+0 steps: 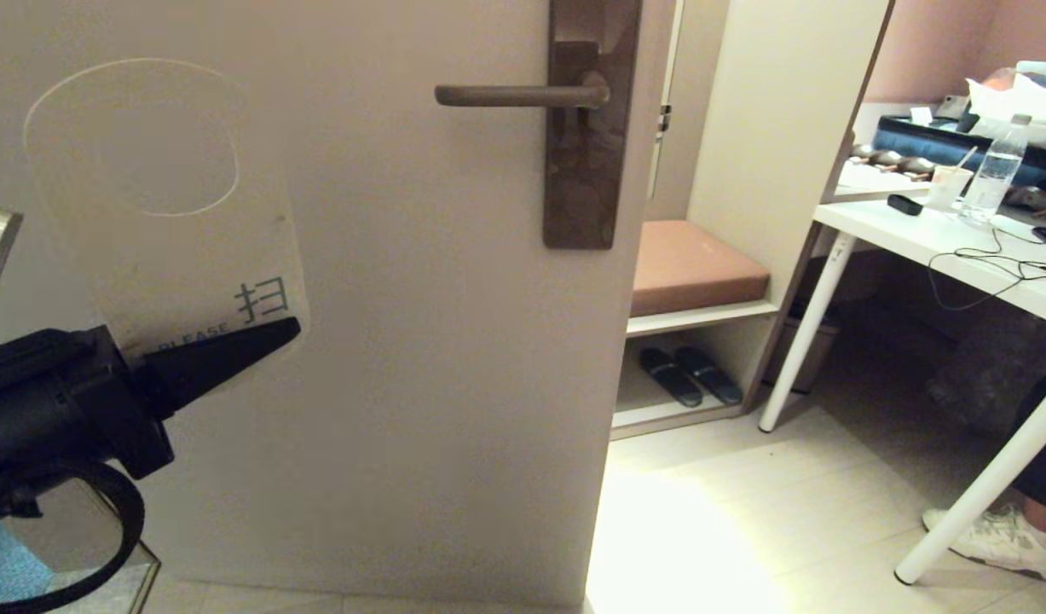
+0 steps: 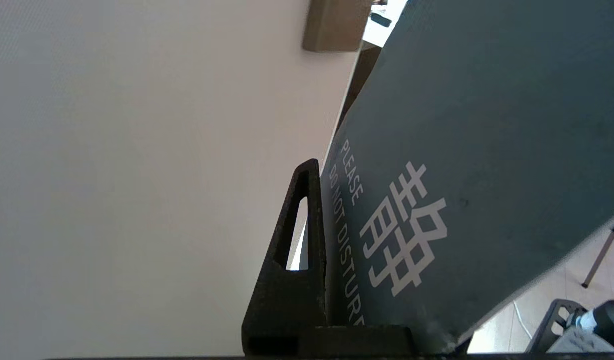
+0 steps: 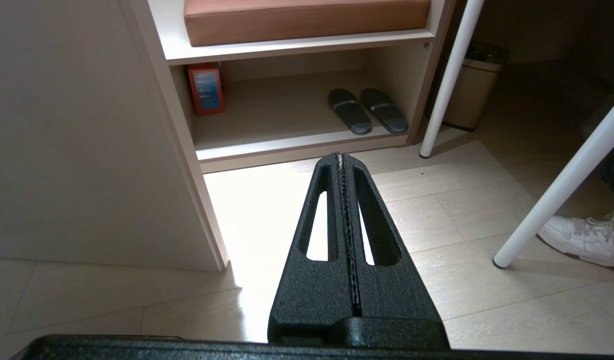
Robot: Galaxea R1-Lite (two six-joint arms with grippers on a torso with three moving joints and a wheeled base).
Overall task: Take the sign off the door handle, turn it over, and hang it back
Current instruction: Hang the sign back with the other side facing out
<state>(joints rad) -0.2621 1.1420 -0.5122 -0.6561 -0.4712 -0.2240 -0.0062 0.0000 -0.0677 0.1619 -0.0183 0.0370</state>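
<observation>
You had the sign off the door handle, which stood bare at upper centre of the head view, well apart from the card at the left. Your left hand was clamped on its lower end, pale face outward, slate-blue face toward the wrist camera; whether the turn was finished I couldn't judge, and rehanging remained. The right hand, fingers pressed together and empty, hung over the floor. The card's bottom edge showed just below the fingers.

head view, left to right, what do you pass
left pincer gripping the sign → door handle → cushion above the slippers → cup → bottle on the white table
</observation>
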